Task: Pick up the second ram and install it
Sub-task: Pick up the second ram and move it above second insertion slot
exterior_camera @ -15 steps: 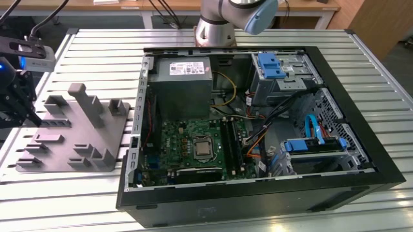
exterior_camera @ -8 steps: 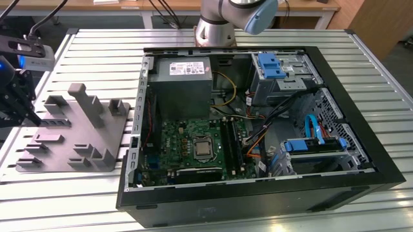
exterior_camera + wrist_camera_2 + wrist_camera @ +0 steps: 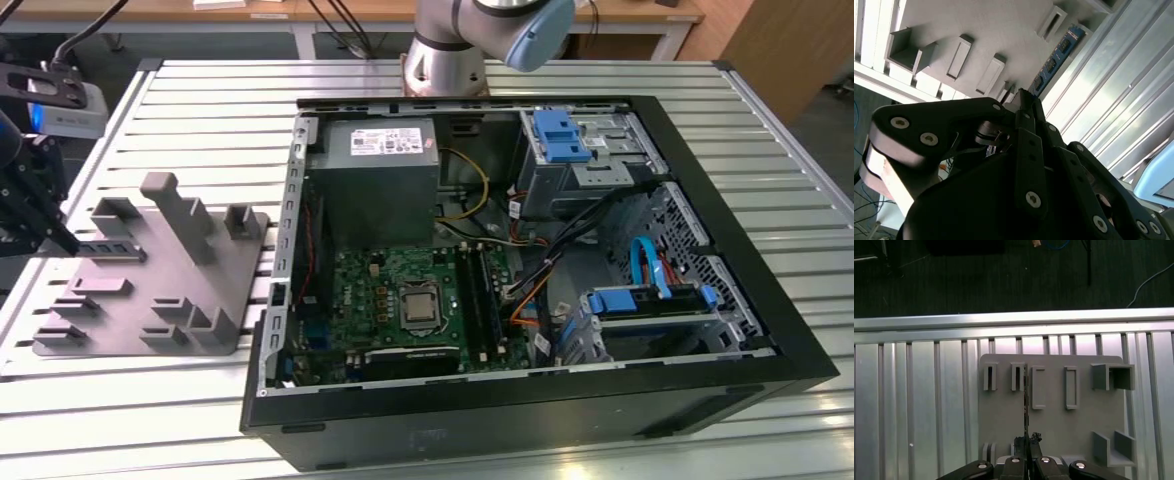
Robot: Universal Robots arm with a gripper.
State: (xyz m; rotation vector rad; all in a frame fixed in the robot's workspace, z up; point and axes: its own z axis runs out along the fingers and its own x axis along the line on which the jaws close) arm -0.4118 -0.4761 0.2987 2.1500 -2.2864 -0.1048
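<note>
You won't find any readable text here: the white label on the power supply carries illegible print.

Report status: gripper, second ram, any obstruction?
Gripper holding end of second ram. Ram on edge above grey block, out of its posts. Nothing else in the way.

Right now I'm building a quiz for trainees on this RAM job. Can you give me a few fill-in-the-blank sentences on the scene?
1. The second ram is held on edge above the ____ block.
2. The gripper is at one ____ of the second ram.
3. In the exterior view, the open computer case lies to the ____ of the block.
Missing words: grey; end; right.
</note>
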